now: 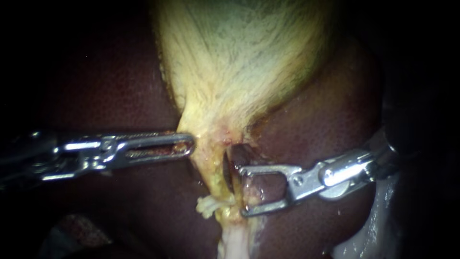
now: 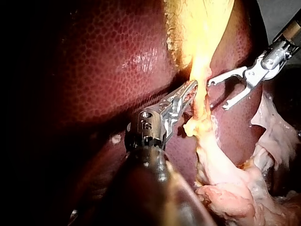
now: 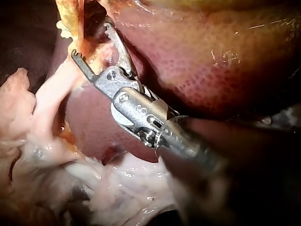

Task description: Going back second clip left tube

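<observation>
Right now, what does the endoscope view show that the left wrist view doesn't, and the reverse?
Endoscope only: the gallbladder's broad pale body, and a dark gap beside the tube at the right instrument's upper jaw.
Left wrist only: the heap of pink loose tissue past the tube's end.
Both: the left instrument with its tip at the gallbladder's neck, the right instrument's jaws open across the tube from it, a pale tuft on the tube, liver around.

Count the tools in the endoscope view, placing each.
2. The left tool lies against the gallbladder neck from the left; the right tool, jaws open, faces it from the right. None looks hidden.
</observation>
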`<state>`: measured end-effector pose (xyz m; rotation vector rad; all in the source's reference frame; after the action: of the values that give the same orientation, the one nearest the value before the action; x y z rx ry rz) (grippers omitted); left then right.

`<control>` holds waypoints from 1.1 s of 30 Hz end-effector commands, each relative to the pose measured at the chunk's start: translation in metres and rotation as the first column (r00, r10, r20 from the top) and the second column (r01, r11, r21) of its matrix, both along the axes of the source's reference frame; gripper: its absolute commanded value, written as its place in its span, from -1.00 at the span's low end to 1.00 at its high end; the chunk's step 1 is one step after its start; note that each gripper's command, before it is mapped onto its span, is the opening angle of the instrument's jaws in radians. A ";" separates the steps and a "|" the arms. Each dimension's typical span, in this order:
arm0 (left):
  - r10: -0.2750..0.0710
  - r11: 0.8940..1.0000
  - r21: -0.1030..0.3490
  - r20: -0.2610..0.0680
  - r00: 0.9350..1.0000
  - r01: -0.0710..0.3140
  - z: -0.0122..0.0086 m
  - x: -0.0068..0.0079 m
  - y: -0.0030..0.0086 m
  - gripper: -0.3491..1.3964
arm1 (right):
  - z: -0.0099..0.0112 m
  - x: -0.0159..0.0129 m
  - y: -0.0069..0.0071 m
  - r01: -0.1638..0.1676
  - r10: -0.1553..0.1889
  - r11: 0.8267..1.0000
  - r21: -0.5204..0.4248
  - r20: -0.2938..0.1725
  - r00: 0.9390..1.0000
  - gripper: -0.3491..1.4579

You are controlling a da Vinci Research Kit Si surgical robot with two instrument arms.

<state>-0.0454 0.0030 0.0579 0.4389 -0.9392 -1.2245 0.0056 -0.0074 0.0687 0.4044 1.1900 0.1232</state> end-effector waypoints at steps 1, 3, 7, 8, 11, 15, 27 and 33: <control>0.000 1.000 -0.001 0.000 1.000 0.000 0.0000 0.0000 0.0000 -1.00 | -0.0003 -0.0004 0.0003 0.005 -0.005 1.000 -0.015 -0.002 1.000 0.05; 0.000 1.000 -0.001 0.000 1.000 0.000 0.0002 0.0000 0.0001 -1.00 | -0.0010 -0.0012 0.0011 0.005 -0.005 0.999 -0.036 -0.002 1.000 0.05; 0.000 1.000 -0.001 0.000 1.000 0.000 0.0005 0.0000 0.0002 -1.00 | -0.0021 -0.0026 0.0021 0.003 -0.003 0.997 -0.081 -0.001 1.000 0.05; 0.000 1.000 -0.002 0.000 1.000 0.000 0.0006 -0.0001 0.0002 -1.00 | -0.0023 -0.0028 0.0023 0.007 -0.008 0.996 -0.088 -0.003 1.000 0.05; 0.000 1.000 -0.003 -0.001 1.000 0.000 0.0010 -0.0002 0.0002 -1.00 | -0.0029 -0.0035 0.0025 0.017 -0.018 0.995 -0.093 -0.009 1.000 0.05; -0.001 1.000 -0.004 -0.001 1.000 0.001 0.0017 -0.0005 0.0004 -1.00 | -0.0033 -0.0040 0.0021 0.057 -0.060 0.995 -0.076 -0.035 0.998 0.05; 0.009 1.000 0.005 -0.019 1.000 -0.009 0.0056 -0.0038 -0.0006 -1.00 | -0.0037 -0.0041 0.0018 0.060 -0.063 0.995 -0.076 -0.037 0.997 0.05; 0.010 1.000 0.005 -0.019 1.000 -0.010 0.0059 -0.0042 -0.0006 -1.00 | -0.0037 -0.0041 0.0018 0.061 -0.064 0.995 -0.076 -0.037 0.997 0.05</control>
<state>-0.0497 0.0025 0.0638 0.4344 -0.9176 -1.2202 0.0015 -0.0056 0.0650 0.3788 1.2154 0.0166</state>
